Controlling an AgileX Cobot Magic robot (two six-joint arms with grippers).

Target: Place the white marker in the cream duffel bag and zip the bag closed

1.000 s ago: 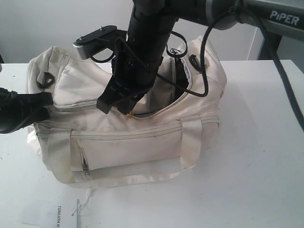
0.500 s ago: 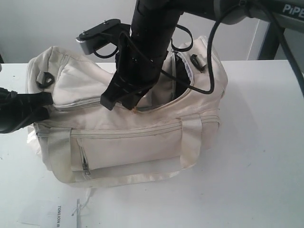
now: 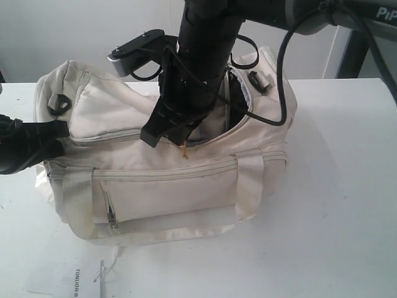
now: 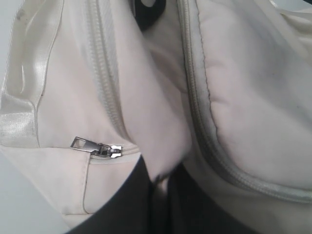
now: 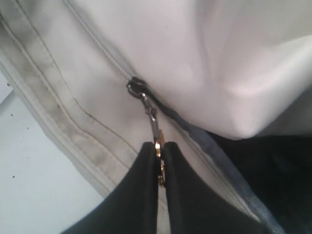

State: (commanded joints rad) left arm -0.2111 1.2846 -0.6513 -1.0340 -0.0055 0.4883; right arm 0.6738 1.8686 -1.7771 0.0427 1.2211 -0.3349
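**White table (image 3: 335,217), zip only part-closed**

Over it, the right gripper (image 5: 158,165) was clamped tight on the brass zipper pull (image 5: 155,127). The slider (image 5: 136,87) sat just beyond it, midway along the top flap of the cream duffel bag (image 3: 173,192). From there the open track curved lengthwise toward the gaping end (image 3: 234,118), so the pull would have to go that way. The left gripper (image 3: 61,139) pinched the bag's opposite end, seemingly bracing it. The white marker showed in no view and was presumably inside.

The letters "Pi" show on the grey robot arm (image 3: 374,15) above the cream duffel bag (image 3: 167,186). "TONLION" runs sideways on a paper slip (image 3: 65,279) below the bag.
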